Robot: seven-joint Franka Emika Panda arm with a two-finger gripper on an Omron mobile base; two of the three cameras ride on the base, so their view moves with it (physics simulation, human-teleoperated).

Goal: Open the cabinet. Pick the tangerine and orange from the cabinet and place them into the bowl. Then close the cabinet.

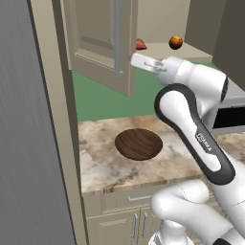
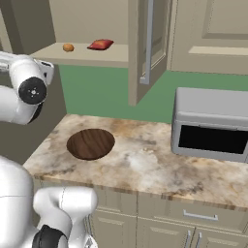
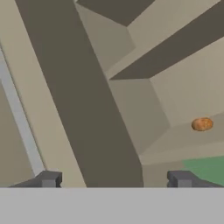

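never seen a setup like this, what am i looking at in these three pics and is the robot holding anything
It is a computer-rendered kitchen with a white robot arm on a driving base. Two pictures come from cameras on the base, behind the arm to its left and right. The third looks out from the hand, past the two dark fingertips of the gripper.

A wall cabinet door stands open. On the shelf sit two small orange fruits and a red item. On the marble counter are a dark wooden bowl, with nothing in it, and a microwave.

The gripper is open and holds nothing.
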